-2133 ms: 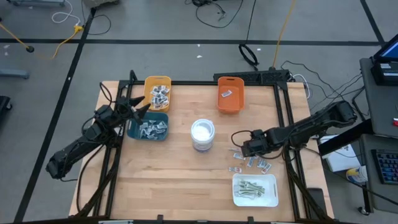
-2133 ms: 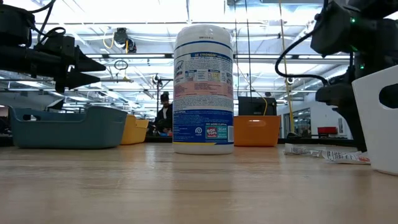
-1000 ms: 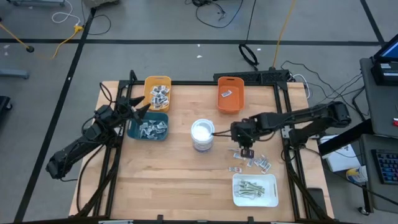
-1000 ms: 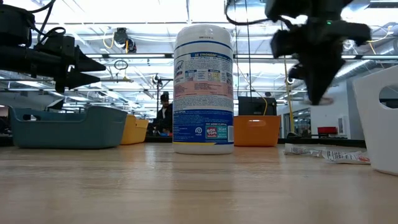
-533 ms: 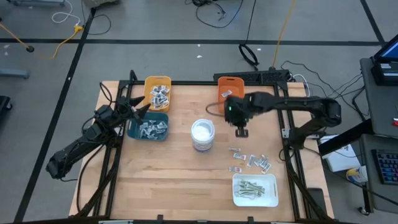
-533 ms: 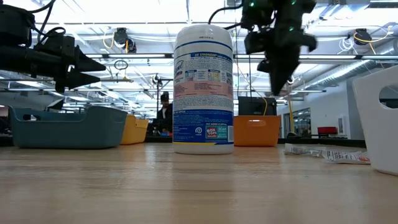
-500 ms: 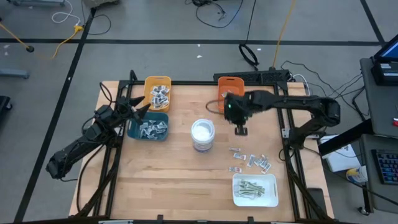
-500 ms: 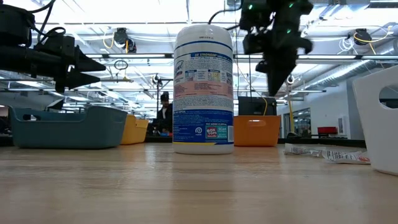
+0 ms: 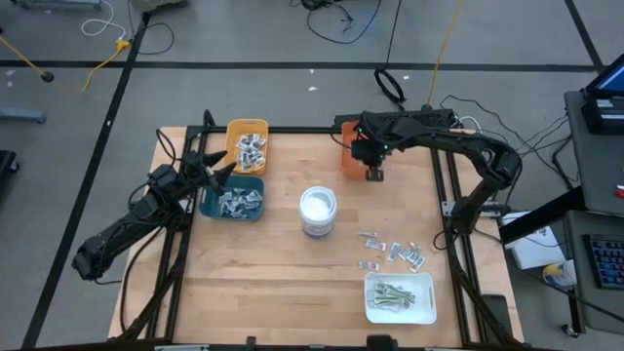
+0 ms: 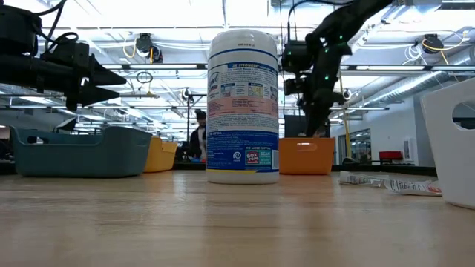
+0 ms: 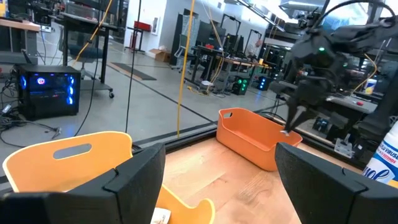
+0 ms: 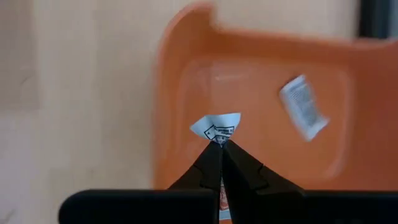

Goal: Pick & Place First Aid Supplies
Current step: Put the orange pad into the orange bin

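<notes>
Wooden tabletop (image 9: 263, 283) carries all items; a dark frame rail runs along its far edge and sides.

Right arm reaches in from the right side to the far edge. Right hand (image 9: 374, 174) hangs over the near end of the orange bin (image 9: 362, 154). Wrist view: its two fingers are pressed together on a small white packet (image 12: 217, 129), the packet's corner sticking out past the fingertips, directly above the orange bin's floor. One more white packet (image 12: 303, 116) lies flat inside that bin, apart from the held one. Low view: the same hand (image 10: 314, 126) is raised above the orange bin (image 10: 306, 156), not touching it.

Left arm sits at the left edge. Left hand (image 9: 220, 168) hovers between the yellow bin (image 9: 247, 144) and the teal bin (image 9: 232, 200), fingers spread wide and holding nothing.

White wipes canister (image 9: 318, 211) stands upright near the tabletop's centre.

White tray (image 9: 400, 297) sits at the near right corner and holds pale-green strips (image 9: 393, 292).

Yellow bin holds a heap of silvery wrappers (image 9: 251, 146); teal bin holds more of them (image 9: 236, 200).

Loose packets (image 9: 392, 252), a scattered handful, lie flat on the tabletop between the canister and the tray, well apart from the right hand.
</notes>
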Controlling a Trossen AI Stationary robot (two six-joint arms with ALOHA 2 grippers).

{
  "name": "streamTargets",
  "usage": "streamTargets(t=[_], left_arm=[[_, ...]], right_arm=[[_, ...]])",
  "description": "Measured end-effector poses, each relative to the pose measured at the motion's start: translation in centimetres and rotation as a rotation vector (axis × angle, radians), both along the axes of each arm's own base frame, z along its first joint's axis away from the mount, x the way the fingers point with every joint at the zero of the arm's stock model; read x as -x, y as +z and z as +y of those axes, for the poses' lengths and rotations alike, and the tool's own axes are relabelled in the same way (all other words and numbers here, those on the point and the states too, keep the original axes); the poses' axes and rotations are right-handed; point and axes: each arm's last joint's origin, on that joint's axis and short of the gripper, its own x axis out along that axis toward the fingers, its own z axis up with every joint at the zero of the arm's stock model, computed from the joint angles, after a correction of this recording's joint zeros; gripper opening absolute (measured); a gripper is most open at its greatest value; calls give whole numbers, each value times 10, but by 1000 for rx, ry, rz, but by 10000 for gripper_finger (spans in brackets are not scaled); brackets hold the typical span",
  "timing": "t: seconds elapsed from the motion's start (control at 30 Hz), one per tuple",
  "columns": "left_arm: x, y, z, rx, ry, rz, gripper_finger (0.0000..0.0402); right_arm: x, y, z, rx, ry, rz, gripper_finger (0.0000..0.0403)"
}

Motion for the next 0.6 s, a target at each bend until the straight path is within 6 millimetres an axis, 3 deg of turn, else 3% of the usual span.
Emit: streamTargets(t=[0.2, 0.43, 0.6], left_arm=[[0, 0, 0, 0, 0, 0, 306], [0, 0, 0, 0, 0, 0, 306], [0, 0, 0, 0, 0, 0, 305]], right_arm=[[-9, -19, -17, 21, 1, -22, 0], [-11, -28, -17, 13, 35, 9, 3], [-11, -27, -17, 6, 23, 3, 30]])
